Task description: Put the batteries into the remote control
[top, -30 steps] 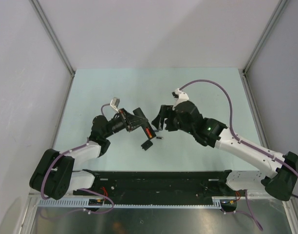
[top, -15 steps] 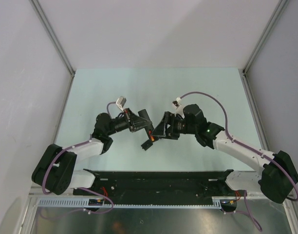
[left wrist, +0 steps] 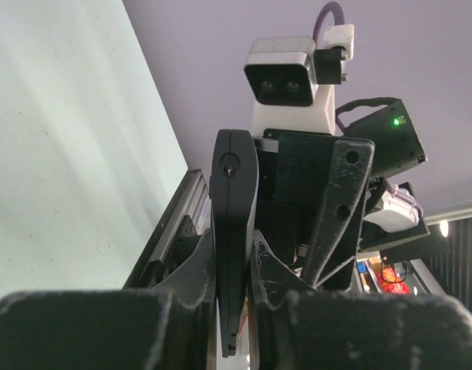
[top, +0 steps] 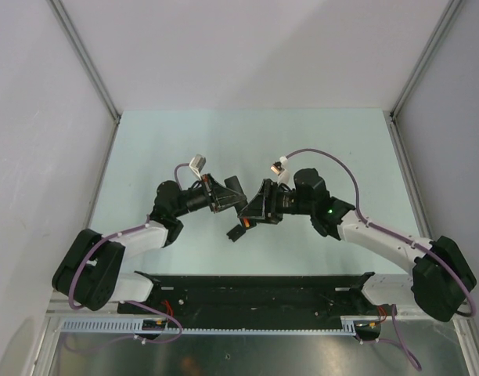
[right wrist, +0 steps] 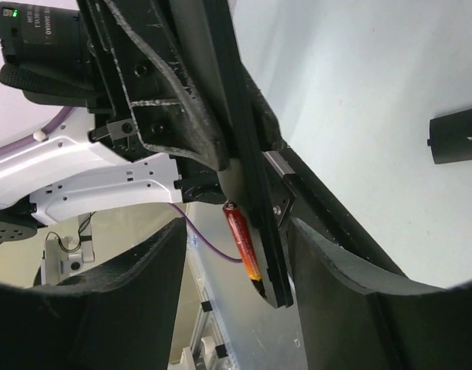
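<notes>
Right wrist: remote control [right wrist: 247, 146] seen edge-on, a thin black bar running diag. down the frame, off the table [right wrist: 359, 77]. Red battery [right wrist: 241, 241] lies along the remote's lower end, on its left face. Right gripper [right wrist: 237, 262] straddles that end with jaws apart, not clamped, since a gap shows on the battery side. Cover piece [right wrist: 456, 137] lies flat on the table, well right of the remote. Left gripper [right wrist: 155, 92] has the remote higher up. Left wrist: remote [left wrist: 234, 223] stands upright btwn the left claw's fingers, which are closed on it. The right arm's camera sits just beyond the remote's top. Top external: both claws meet at the remote [top: 239, 218] mid-table, w/ the cover just below its near end. No other batteries in sight, maybe hidden under the arms. Step in hand, prob.: seat the red cell in the bay w/ the right claw while the left braces. To do it well, the left must hold the remote rigid w/o twisting. The right should close slow and square to the remote, w/ one pad on the battery's middle and the other on the remote's back. Pushing on one end risks popping the cell out. Can't tell if it's fully home.
</notes>
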Robot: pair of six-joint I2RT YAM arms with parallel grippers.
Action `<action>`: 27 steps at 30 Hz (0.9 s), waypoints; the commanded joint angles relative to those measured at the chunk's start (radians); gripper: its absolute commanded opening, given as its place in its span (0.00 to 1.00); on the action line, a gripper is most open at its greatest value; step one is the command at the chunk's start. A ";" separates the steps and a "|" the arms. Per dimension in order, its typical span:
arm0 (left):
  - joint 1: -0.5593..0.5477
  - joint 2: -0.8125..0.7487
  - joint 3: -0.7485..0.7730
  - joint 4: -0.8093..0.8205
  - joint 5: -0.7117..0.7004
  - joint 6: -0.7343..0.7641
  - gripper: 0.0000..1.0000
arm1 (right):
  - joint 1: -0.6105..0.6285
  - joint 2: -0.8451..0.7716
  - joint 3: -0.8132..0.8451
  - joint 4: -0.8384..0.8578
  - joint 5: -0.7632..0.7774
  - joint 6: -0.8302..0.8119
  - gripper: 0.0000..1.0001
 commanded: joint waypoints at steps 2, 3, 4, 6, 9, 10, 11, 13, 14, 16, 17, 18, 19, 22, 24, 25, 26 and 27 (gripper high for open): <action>-0.009 -0.013 0.040 0.056 0.017 -0.003 0.00 | -0.002 0.025 -0.015 0.077 -0.023 0.027 0.56; -0.009 -0.012 0.038 0.055 0.017 -0.003 0.00 | -0.002 0.026 -0.017 0.079 -0.023 0.027 0.55; -0.009 -0.013 0.040 0.055 0.016 -0.003 0.00 | -0.002 0.029 -0.018 0.080 -0.022 0.030 0.54; -0.009 -0.017 0.040 0.055 0.019 -0.003 0.00 | -0.002 0.037 -0.018 0.085 -0.020 0.033 0.51; -0.009 -0.018 0.044 0.058 0.020 -0.003 0.00 | -0.002 0.045 -0.021 0.086 -0.022 0.033 0.46; -0.009 -0.020 0.044 0.056 0.019 -0.003 0.00 | -0.002 0.045 -0.023 0.086 -0.022 0.033 0.45; -0.008 -0.020 0.047 0.056 0.020 -0.004 0.00 | -0.002 0.046 -0.026 0.088 -0.022 0.034 0.44; -0.009 -0.021 0.050 0.056 0.023 -0.004 0.00 | -0.002 0.049 -0.029 0.092 -0.022 0.034 0.42; -0.009 -0.021 0.052 0.059 0.023 -0.004 0.00 | -0.001 0.051 -0.032 0.094 -0.022 0.036 0.40; -0.009 -0.020 0.055 0.058 0.022 -0.006 0.00 | -0.001 0.054 -0.034 0.096 -0.020 0.036 0.38; -0.009 -0.020 0.058 0.058 0.023 -0.006 0.00 | -0.001 0.055 -0.035 0.097 -0.022 0.036 0.36; -0.009 -0.018 0.058 0.059 0.023 -0.006 0.00 | 0.001 0.055 -0.035 0.097 -0.023 0.034 0.36; -0.009 -0.017 0.060 0.059 0.022 -0.007 0.00 | 0.001 0.059 -0.037 0.099 -0.023 0.034 0.34; -0.009 -0.015 0.066 0.061 0.022 -0.007 0.00 | 0.009 0.063 -0.041 0.105 -0.023 0.034 0.31; -0.009 -0.014 0.070 0.062 0.019 -0.007 0.00 | 0.012 0.068 -0.044 0.108 -0.025 0.034 0.28; -0.009 -0.014 0.072 0.064 0.019 -0.009 0.00 | 0.018 0.071 -0.046 0.111 -0.025 0.034 0.27; -0.009 -0.010 0.075 0.066 0.017 -0.010 0.00 | 0.021 0.074 -0.046 0.114 -0.025 0.034 0.24; -0.008 -0.010 0.076 0.066 0.017 -0.010 0.00 | 0.026 0.074 -0.049 0.117 -0.025 0.034 0.23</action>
